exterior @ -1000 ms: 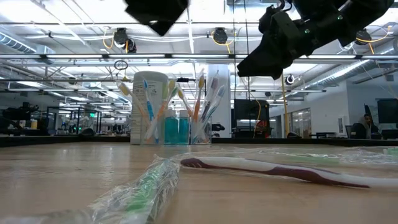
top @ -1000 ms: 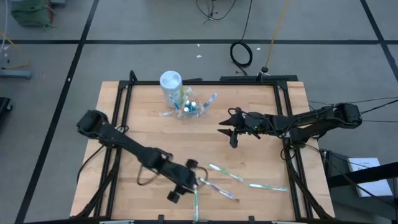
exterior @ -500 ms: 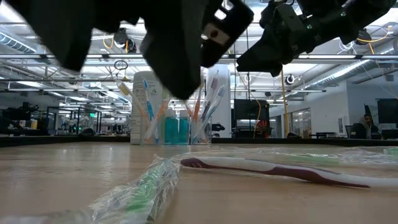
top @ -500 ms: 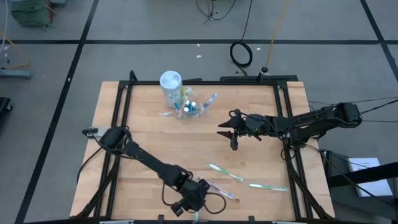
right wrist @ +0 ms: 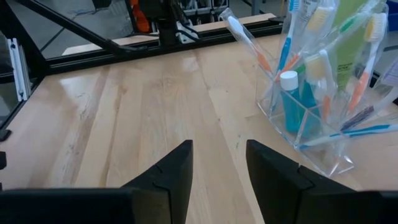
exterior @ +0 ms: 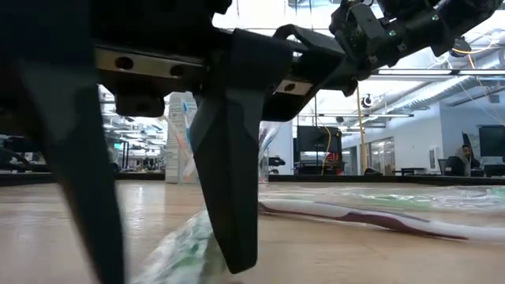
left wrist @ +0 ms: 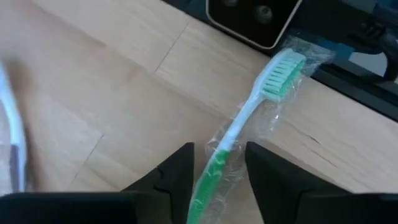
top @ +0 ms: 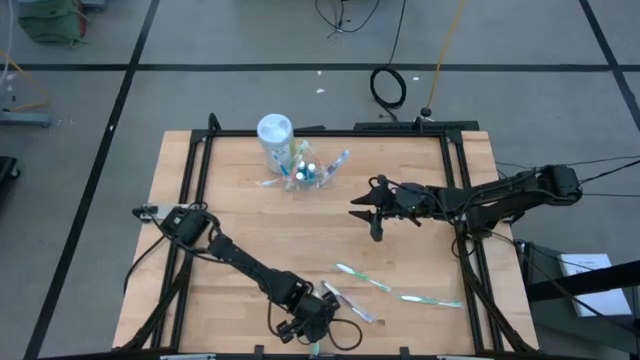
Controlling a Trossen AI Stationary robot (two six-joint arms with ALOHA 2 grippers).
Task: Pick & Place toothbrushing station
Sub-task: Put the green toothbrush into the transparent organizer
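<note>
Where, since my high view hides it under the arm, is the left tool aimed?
Observer: The left wrist view shows the left tool open astride a wrapped green toothbrush.
Operator: Is it gripped?
Observer: No. The fingers stand apart, with the handle lying between them.
Operator: And the right tool?
Observer: The right tool is open and empty, facing the clear holder.

We held our left gripper point(top: 312, 322) low at the near edge of the surface, fingers point(exterior: 229, 189) parted and pointing down. Our right gripper point(top: 366, 213) hovered mid-surface, arm outstretched, jaws seemingly apart.
</note>
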